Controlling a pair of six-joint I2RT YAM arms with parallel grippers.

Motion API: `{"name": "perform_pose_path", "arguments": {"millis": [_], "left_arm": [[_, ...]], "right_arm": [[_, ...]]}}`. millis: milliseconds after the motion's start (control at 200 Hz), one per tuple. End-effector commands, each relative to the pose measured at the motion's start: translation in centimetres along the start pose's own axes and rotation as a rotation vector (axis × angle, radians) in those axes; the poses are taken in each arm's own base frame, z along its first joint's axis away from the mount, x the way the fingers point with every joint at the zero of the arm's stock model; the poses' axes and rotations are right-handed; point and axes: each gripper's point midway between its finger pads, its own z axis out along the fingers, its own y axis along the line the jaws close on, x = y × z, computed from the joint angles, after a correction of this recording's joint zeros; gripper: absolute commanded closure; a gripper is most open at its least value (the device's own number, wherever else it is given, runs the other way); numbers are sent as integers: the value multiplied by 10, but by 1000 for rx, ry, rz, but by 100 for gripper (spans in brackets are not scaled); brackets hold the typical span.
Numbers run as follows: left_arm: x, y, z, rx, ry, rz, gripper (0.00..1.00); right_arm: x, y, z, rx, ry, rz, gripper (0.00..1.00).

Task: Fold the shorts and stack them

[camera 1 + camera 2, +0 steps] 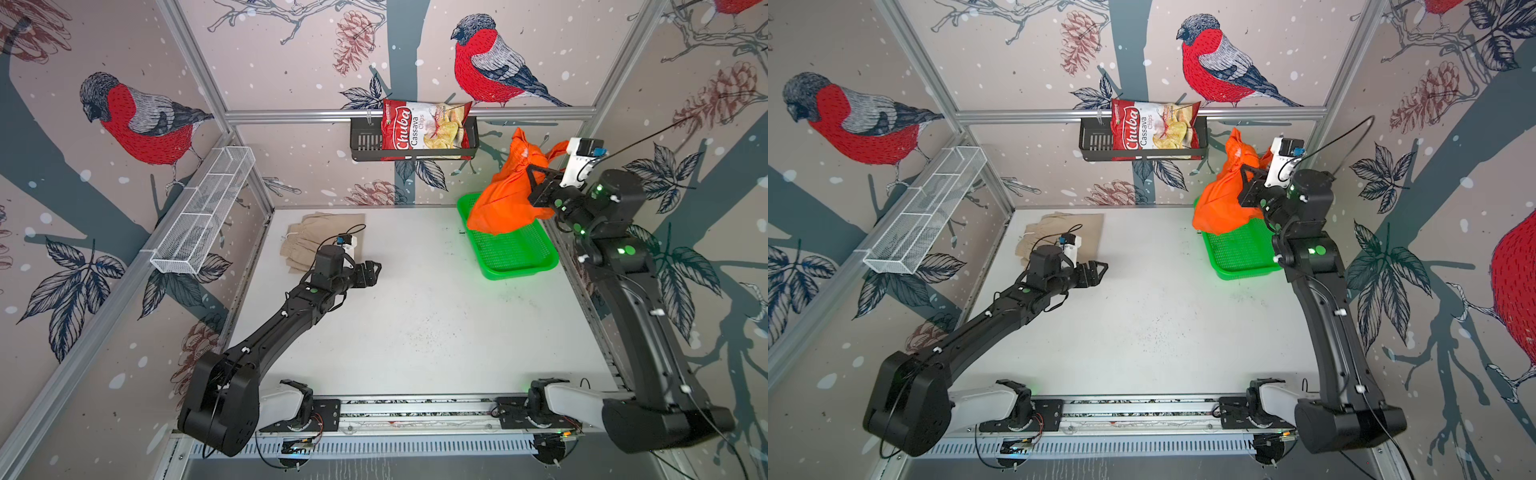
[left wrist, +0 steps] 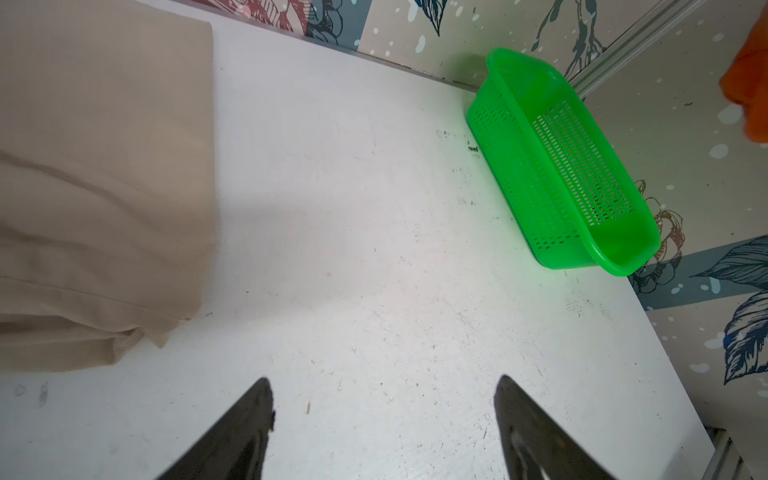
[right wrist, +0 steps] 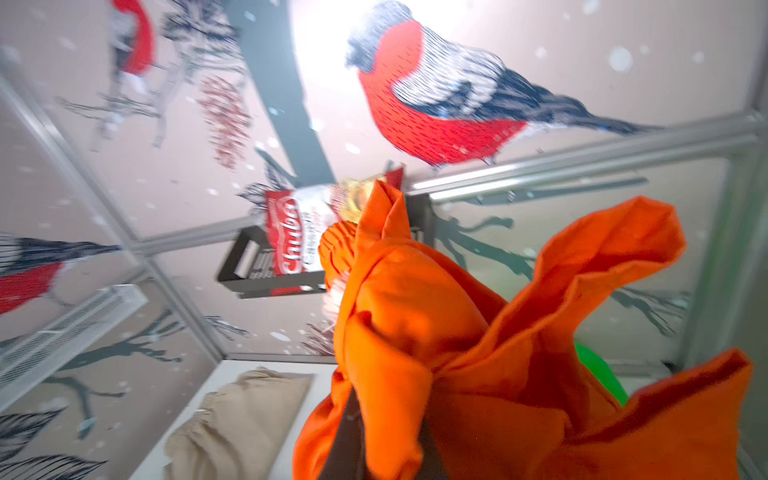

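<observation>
In both top views, our right gripper (image 1: 536, 178) is clamping the bright orange cloth shorts (image 1: 503, 199) above the green plastic mesh basket (image 1: 519, 259). Left wrist view: our left gripper (image 2: 383, 380) is hovering open beside the folded beige cloth shorts (image 2: 104, 187). Right wrist view: bunched folds are hanging; a shallow pinch may slip.

Left arm (image 1: 270, 332) is stretched out low and forward from its base, forearm close to level, wrist turned in toward the middle. Left gripper (image 1: 376, 270) hangs wide open with nothing in it, and the wrist view shows both fingers (image 2: 249, 419) spread well apart. Right arm (image 1: 648, 324) stands tall on the right side, elbow high, wrist angled up and inward. Right gripper (image 1: 534, 180) is up in the air, jaws pinched tight on the orange shorts (image 1: 507, 195)
</observation>
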Motion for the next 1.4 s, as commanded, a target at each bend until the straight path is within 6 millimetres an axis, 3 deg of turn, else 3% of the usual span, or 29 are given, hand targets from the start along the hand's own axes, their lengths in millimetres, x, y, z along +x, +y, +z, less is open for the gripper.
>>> {"name": "perform_pose_path", "arguments": {"millis": [0,145,270,455,695,755,871,931,1081,1186,1256,1396], "left_arm": [[-6,0,-5,-16,-24,13,17],[-9,2,-12,-34,-40,14,17],[-12,7,-18,-72,-63,5,18],[-22,13,-33,-117,-144,6,17],[-32,18,-52,-158,-226,9,17],[-34,19,-55,-166,-238,11,17],[-33,19,-58,-168,-245,14,17],[-33,18,-59,-166,-246,12,17],[-32,16,-57,-149,-240,14,17],[-20,9,-51,-88,-203,4,17],[-6,1,-44,-16,-163,-3,17],[25,-10,-30,117,-80,-53,18]], "right_arm": [[-37,53,-24,-200,-135,-48,100],[-42,96,-49,-362,-161,-51,100],[-27,127,-58,-495,-115,-41,100],[24,164,-55,-629,10,-37,100],[94,189,-36,-673,219,-36,96],[109,191,-33,-662,259,-46,88],[133,183,-22,-568,331,-49,42],[146,173,-16,-509,377,-54,28],[176,139,-6,-324,434,-89,25],[205,122,-7,-227,506,-103,25],[235,125,-14,-212,580,-117,26],[309,151,-41,-266,744,-139,26]]}}
